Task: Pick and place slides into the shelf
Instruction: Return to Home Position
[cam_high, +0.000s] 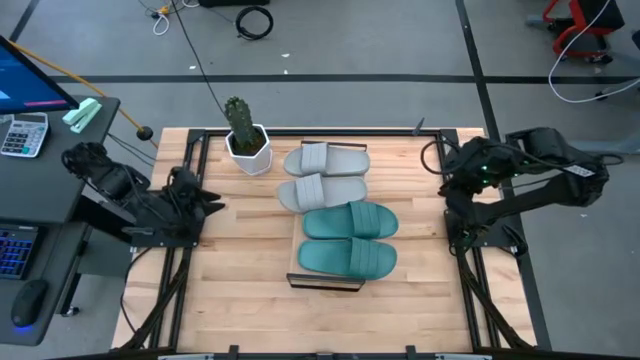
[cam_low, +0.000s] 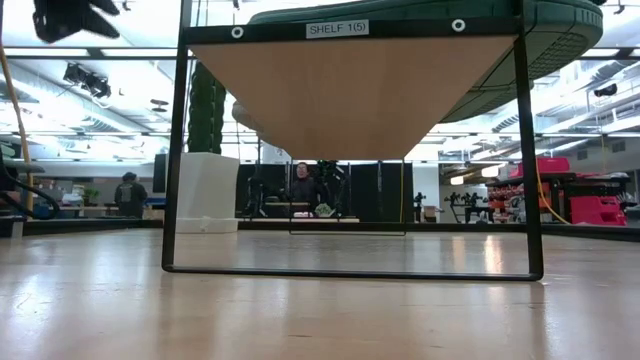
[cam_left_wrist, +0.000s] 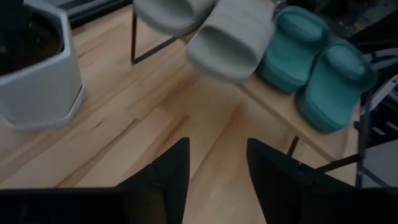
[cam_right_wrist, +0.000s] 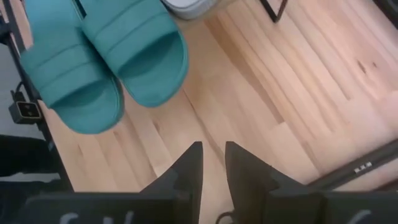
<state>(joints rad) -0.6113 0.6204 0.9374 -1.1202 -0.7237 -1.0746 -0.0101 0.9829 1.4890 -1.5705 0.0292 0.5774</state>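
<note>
Two light grey slides (cam_high: 325, 160) (cam_high: 322, 191) and two teal-green slides (cam_high: 350, 221) (cam_high: 347, 257) lie side by side on the light-wood shelf (cam_high: 296, 250), soles down, in the table's middle. The low view shows the shelf's underside (cam_low: 350, 95) on its dark frame, a teal slide (cam_low: 540, 30) overhanging its edge. My left gripper (cam_high: 207, 205) (cam_left_wrist: 217, 168) is part open and closing at the table's left side, pointing toward the grey slides (cam_left_wrist: 227, 46). My right gripper (cam_high: 452, 187) (cam_right_wrist: 213, 168) hovers at the right side, fingers slightly apart, facing the teal slides (cam_right_wrist: 134, 53).
A cactus in a white hexagonal pot (cam_high: 246, 143) (cam_left_wrist: 37, 68) stands at the far edge, left of the grey slides. Dark frame rails (cam_high: 470, 270) run along the table's left and right sides. Bare slatted wood (cam_high: 400, 310) lies near the front edge. People show far off in the room (cam_low: 302, 185).
</note>
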